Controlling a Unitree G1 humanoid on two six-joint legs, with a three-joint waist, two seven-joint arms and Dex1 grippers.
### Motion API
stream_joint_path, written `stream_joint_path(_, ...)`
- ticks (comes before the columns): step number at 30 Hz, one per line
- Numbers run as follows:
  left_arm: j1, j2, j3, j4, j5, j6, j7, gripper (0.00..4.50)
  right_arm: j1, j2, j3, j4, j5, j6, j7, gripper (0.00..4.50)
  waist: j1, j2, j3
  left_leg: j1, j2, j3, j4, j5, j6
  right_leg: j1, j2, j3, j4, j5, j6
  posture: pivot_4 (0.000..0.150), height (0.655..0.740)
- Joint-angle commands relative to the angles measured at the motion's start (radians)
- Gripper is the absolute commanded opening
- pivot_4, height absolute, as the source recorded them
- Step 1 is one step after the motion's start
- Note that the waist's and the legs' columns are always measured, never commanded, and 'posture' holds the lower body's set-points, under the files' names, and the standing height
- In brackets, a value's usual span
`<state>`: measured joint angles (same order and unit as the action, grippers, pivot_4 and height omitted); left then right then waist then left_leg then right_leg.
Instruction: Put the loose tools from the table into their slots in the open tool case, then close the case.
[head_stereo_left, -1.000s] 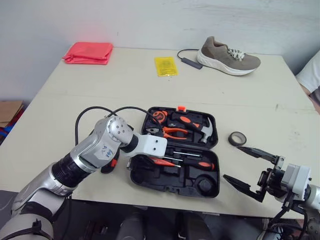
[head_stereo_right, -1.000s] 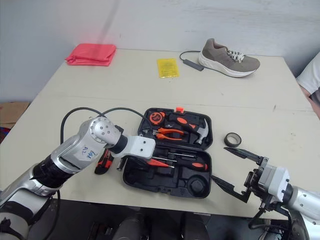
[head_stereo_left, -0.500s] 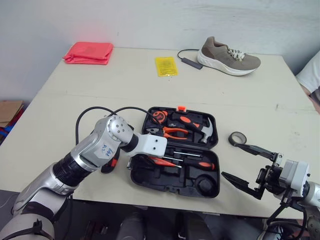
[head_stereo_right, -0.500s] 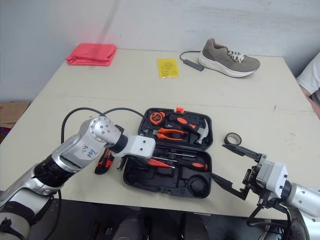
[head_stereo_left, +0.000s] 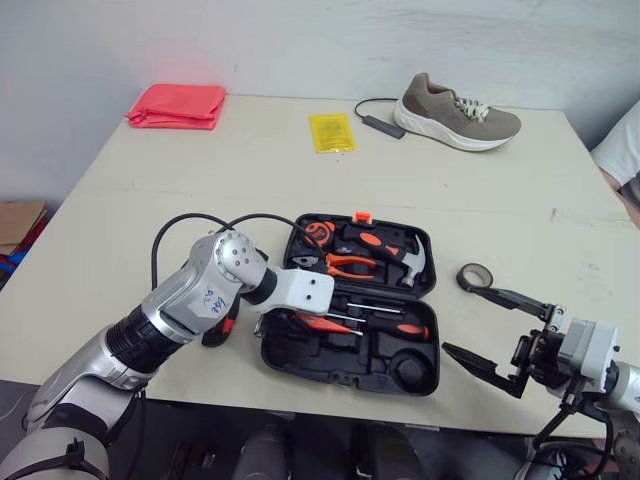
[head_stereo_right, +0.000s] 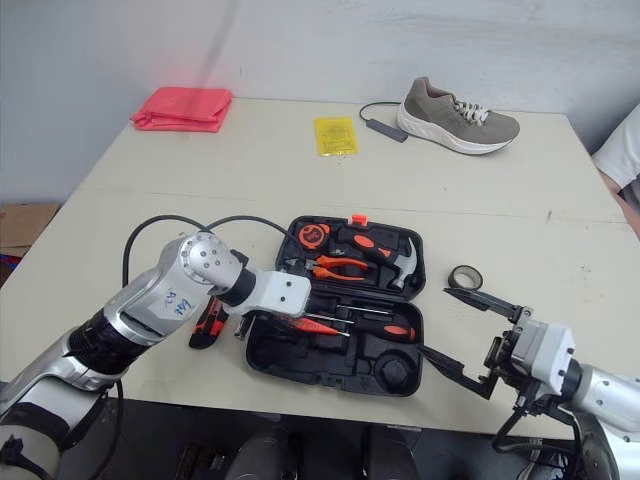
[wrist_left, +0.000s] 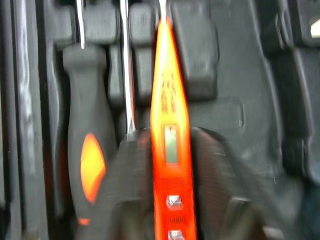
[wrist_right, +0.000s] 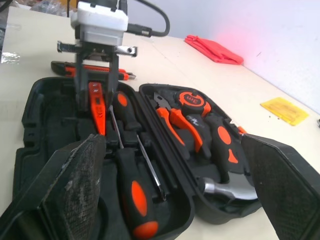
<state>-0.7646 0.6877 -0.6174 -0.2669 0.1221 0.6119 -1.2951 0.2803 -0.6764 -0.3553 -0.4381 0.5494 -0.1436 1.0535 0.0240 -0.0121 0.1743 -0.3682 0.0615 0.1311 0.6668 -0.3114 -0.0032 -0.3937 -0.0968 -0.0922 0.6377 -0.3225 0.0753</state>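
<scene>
The open black plastic tool case (head_stereo_left: 335, 362) is holding orange-handled pliers (head_stereo_left: 350, 265), a hammer (head_stereo_left: 405, 262) and screwdrivers, while an orange-and-black utility knife (head_stereo_right: 208, 322) and a black tape roll (head_stereo_left: 474, 268) are lying loose on the beige table (head_stereo_left: 200, 180), so the job is looking roughly half done, lid unclosed. The left gripper (wrist_right: 97, 97) is opening around a slim orange tester screwdriver (wrist_left: 167, 100) over the case's near half. The right gripper (head_stereo_left: 460, 320) is hovering spread wide and empty beside the roll.

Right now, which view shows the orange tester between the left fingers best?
Left wrist view: the orange tester is close and unblocked, between the left gripper's parting fingers. Right wrist view shows it smaller, from the front, over the tool case. Eye views show a short stretch past the gripper.
</scene>
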Motion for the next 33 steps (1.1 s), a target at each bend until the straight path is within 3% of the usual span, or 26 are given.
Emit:
stream_joint_path(1, 0.006, 0.006, 0.006, -0.013, 0.012, -0.012, 0.010, 2.55, -0.011, -0.019, -0.008, -0.061, 0.020, 0.039, -0.029, 4.50, 0.000, 0.000, 0.000, 0.000, 0.000, 0.000, 0.000, 0.000, 0.000, 0.000, 0.000, 0.000, 0.000, 0.000, 0.000, 0.150, 0.7400)
stream_joint_path(14, 0.004, 0.097, 0.158, -0.113, -0.154, 0.030, -0.077, 2.55, -0.034, -0.033, -0.021, -0.090, 0.035, 0.113, -0.042, 4.50, -0.001, 0.000, 0.000, -0.001, 0.000, 0.000, 0.000, 0.000, 0.000, -0.001, 0.000, 0.000, 0.000, 0.000, 0.000, 0.150, 0.7400)
stream_joint_path(20, 0.058, 0.051, 0.318, 0.022, -0.294, -0.166, -0.065, 2.55, -0.019, -0.021, -0.030, -0.052, 0.031, 0.079, -0.001, 4.50, -0.001, 0.000, 0.000, -0.001, 0.000, 0.000, 0.000, 0.000, 0.000, -0.001, 0.000, 0.000, 0.000, 0.000, 0.000, 0.150, 0.7400)
stream_joint_path(23, 0.117, -0.023, 0.435, 0.112, -0.415, -0.272, -0.070, 1.74, -0.013, -0.017, -0.034, -0.031, 0.029, 0.058, 0.014, 4.50, -0.001, -0.001, 0.000, -0.001, 0.001, 0.000, 0.000, 0.000, 0.000, -0.001, 0.000, 0.000, 0.000, 0.000, 0.000, 0.150, 0.7400)
stream_joint_path(26, 0.178, -0.065, 0.492, 0.182, -0.473, -0.380, -0.095, 0.32, -0.011, -0.013, -0.034, -0.016, 0.029, 0.043, 0.021, 4.50, -0.003, -0.001, 0.000, -0.001, 0.001, 0.000, 0.000, 0.000, 0.000, -0.001, 0.000, 0.000, 0.001, 0.000, 0.000, 0.150, 0.7400)
stream_joint_path(27, 0.198, -0.066, 0.494, 0.200, -0.470, -0.403, -0.099, 0.06, -0.010, -0.012, -0.033, -0.012, 0.028, 0.037, 0.022, 4.50, -0.004, -0.001, 0.000, 0.000, 0.001, 0.000, 0.000, 0.000, 0.000, -0.001, 0.000, 0.000, 0.001, 0.000, 0.000, 0.150, 0.7400)
stream_joint_path(33, 0.281, -0.088, 0.421, 0.267, -0.374, -0.597, -0.079, 0.06, 0.000, -0.001, -0.031, 0.017, 0.022, 0.004, 0.027, 4.50, -0.001, 0.000, 0.000, 0.000, 0.001, 0.001, 0.000, 0.000, 0.000, -0.001, 0.000, 0.000, 0.000, 0.000, 0.000, 0.150, 0.7400)
